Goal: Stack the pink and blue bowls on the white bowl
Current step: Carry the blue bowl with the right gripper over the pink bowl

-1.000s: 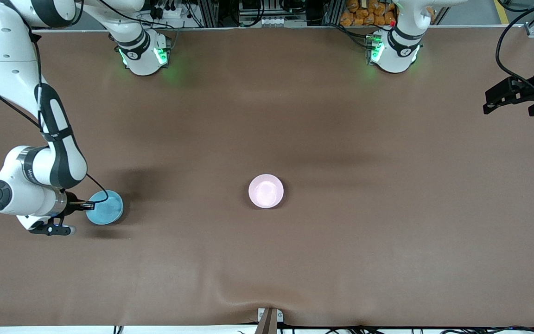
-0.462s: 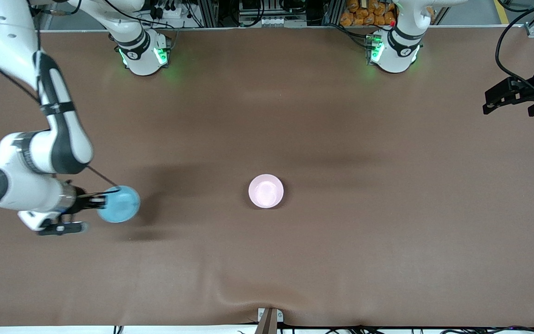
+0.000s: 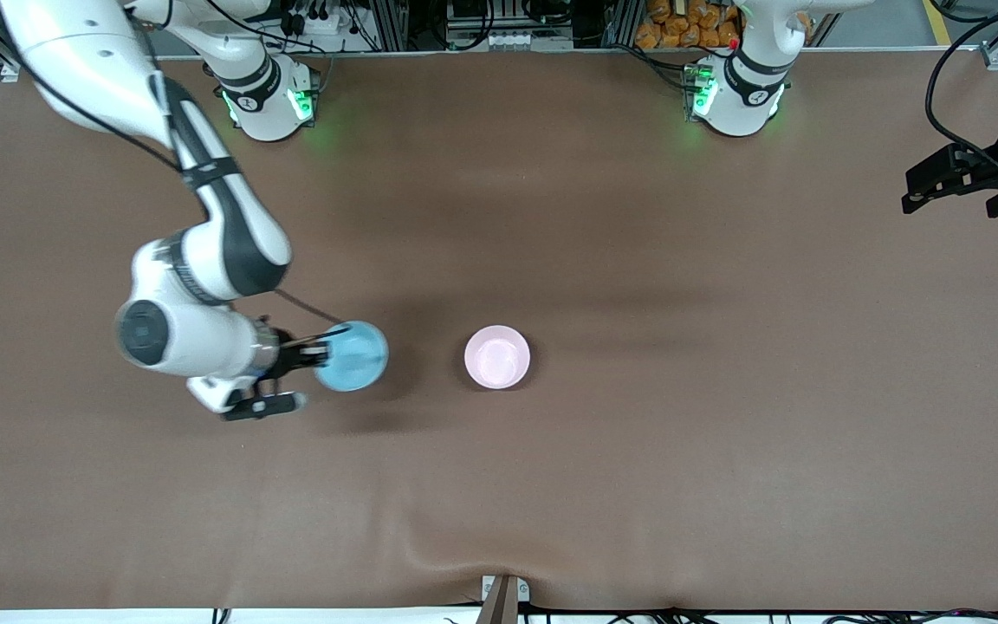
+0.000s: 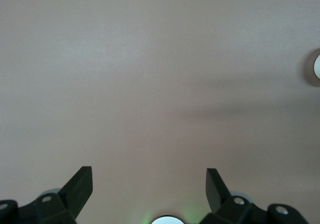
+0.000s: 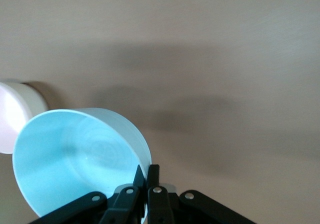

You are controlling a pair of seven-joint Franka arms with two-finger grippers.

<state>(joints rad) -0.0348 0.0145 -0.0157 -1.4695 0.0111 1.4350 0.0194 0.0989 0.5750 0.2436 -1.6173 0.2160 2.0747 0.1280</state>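
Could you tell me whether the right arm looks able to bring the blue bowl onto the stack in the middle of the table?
Probably yes. The right gripper is shut on the blue bowl, and only bare table lies between it and the pink bowl. The left gripper waits open, well aside.

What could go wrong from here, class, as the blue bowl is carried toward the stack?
1. The right claw pinches the blue bowl only at one spot on its rim, so the bowl may tilt or slip out.
2. Lowered off-centre, it could knock the pink bowl, which already sits in the white bowl, instead of nesting.
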